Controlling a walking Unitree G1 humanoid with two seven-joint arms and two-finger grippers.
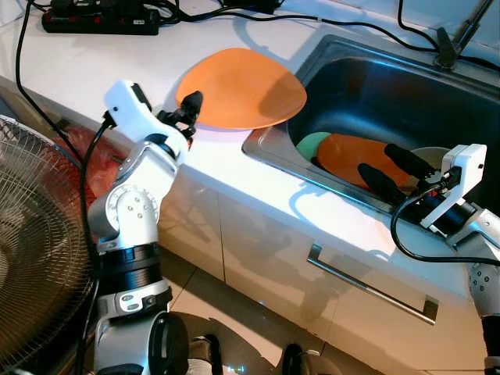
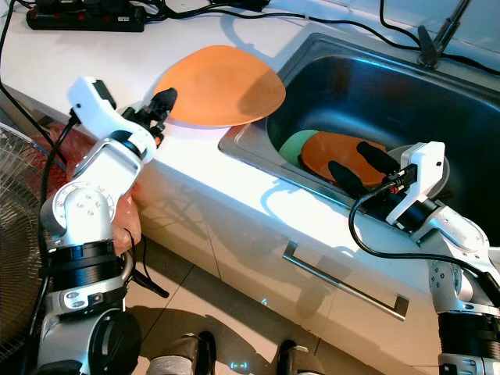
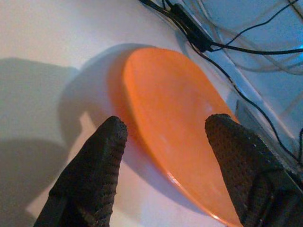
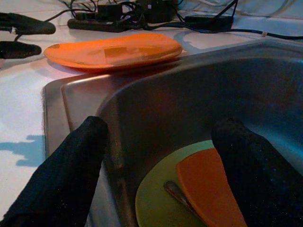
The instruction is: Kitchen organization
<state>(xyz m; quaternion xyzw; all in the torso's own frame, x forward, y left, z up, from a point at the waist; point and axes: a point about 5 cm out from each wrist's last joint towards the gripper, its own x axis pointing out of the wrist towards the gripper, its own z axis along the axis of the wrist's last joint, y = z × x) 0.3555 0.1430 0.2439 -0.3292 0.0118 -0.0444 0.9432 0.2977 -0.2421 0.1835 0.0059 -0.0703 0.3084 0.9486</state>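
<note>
Resting on the white table, an orange plate lay just beside the sink, its edge reaching over the sink's rim. The left pincer sat at the plate's edge on the side away from the sink, fingers spread apart with the rim between them, not clamped on it. The right pincer hovered over the sink's near wall, fingers wide apart, holding nothing. Inside the sink lay a green plate with a second orange plate on top and a spoon beside it. To the left of the sink, at the back, a power strip and black cables ran along the table.
</note>
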